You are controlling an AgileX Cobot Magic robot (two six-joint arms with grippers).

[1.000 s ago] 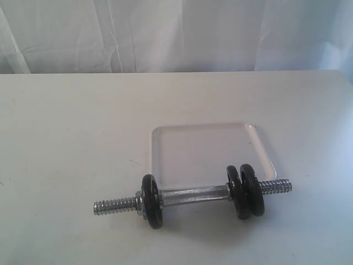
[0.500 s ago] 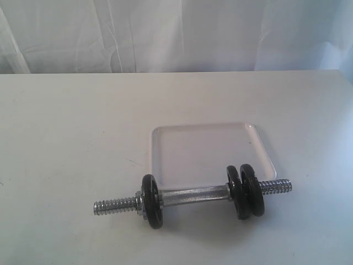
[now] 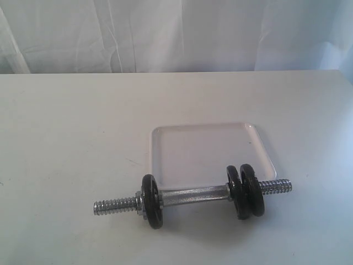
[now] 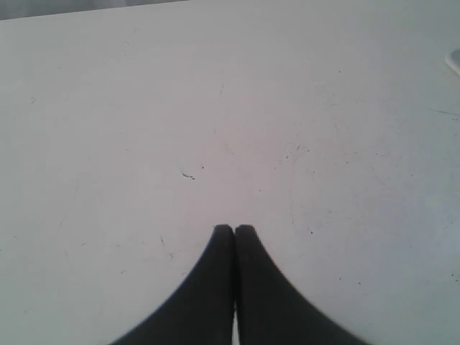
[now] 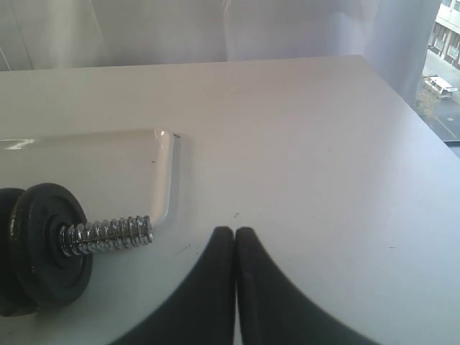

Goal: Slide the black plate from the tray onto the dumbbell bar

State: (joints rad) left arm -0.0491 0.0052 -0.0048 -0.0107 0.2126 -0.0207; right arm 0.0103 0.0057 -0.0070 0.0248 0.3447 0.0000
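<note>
The chrome dumbbell bar [image 3: 194, 195] lies across the front of the table and carries three black plates. One plate [image 3: 151, 201] sits near its left threaded end, and two more [image 3: 246, 191] stand side by side near its right end. The white tray [image 3: 209, 152] lies just behind the bar, with nothing in it. In the right wrist view the outer plate [image 5: 44, 244] and the bar's threaded end [image 5: 108, 234] show beside the tray's corner [image 5: 164, 172]. My right gripper [image 5: 235, 231] is shut, apart from the bar. My left gripper [image 4: 233, 228] is shut over bare table.
The white table [image 3: 71, 138] runs back to a pale curtain [image 3: 176, 33]. In the right wrist view the table's edge [image 5: 410, 100] lies beside a window. Neither arm shows in the exterior view.
</note>
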